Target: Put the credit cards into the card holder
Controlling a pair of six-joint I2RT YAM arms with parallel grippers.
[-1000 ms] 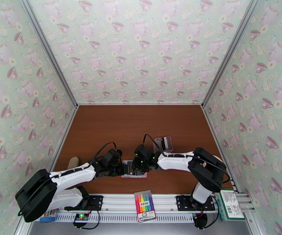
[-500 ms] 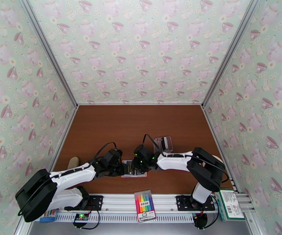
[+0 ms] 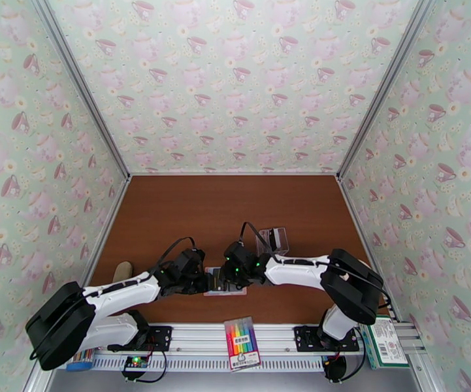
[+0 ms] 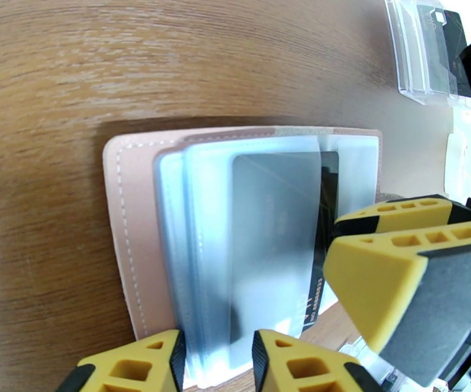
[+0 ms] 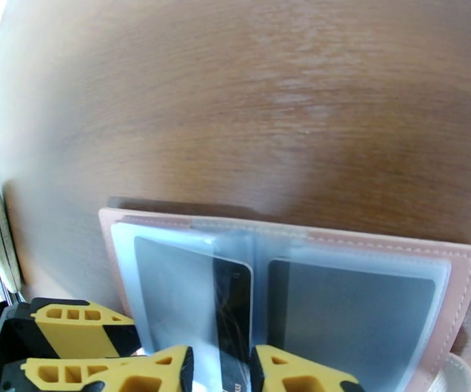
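Note:
The pink card holder [image 3: 225, 290] lies open on the table between both arms, its blue-grey sleeves [image 4: 248, 217] facing up. A dark credit card [image 5: 232, 302] sits partly inside a sleeve, and its bare end points toward my right gripper [image 5: 222, 377]. That gripper's jaws stand slightly apart on either side of the bare end. My left gripper [image 4: 219, 364] is at the holder's opposite edge, jaws apart with the sleeve edge in the gap. A grey card [image 5: 353, 308] shows through the neighbouring sleeve. More dark cards [image 4: 445, 40] rest in a clear box [image 3: 273, 240].
A marker pack [image 3: 242, 343] and a green box [image 3: 383, 343] sit on the front rail. A tan object [image 3: 123, 270] lies at the table's left edge. Patterned walls enclose the brown table [image 3: 235, 210] on three sides.
My right gripper's jaws have widened a little at the card's end and the right arm has shifted slightly. The left arm has not moved.

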